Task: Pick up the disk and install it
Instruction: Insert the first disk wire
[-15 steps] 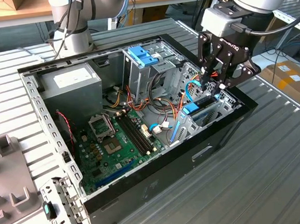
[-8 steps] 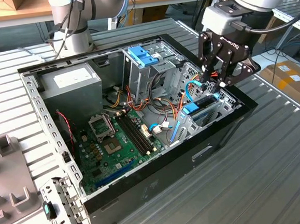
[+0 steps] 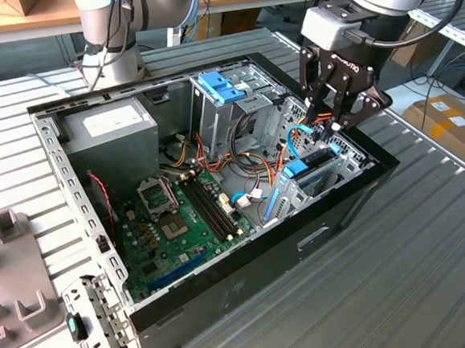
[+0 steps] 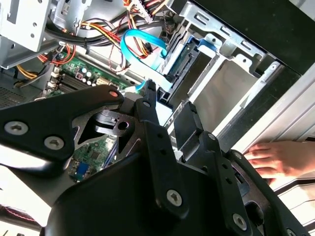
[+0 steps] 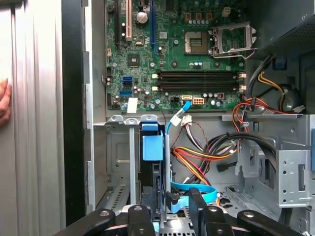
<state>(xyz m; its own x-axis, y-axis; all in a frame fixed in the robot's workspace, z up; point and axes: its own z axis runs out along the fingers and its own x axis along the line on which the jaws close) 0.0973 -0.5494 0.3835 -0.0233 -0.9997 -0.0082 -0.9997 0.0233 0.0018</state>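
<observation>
First wrist view: dark disk [image 5: 153,173] edge-on in grey bay [image 5: 118,162], light-blue caddy tab [image 5: 151,146] showing; fingers [image 5: 198,204] apart, near it.

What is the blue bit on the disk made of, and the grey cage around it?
The blue frame on the disk looks like plastic: one even colour, smooth, softly matte. The grey cage holding it looks like thin bare sheet metal: folded edges, punched holes, a dull sheen. Neither can be told for certain by looks alone.

Motherboard [image 3: 180,226] green; case [image 3: 250,293] black; disk [image 5: 152,147] rail light-blue; hand [image 3: 333,124] black; table [image 3: 433,271] grey, ribbed.
</observation>
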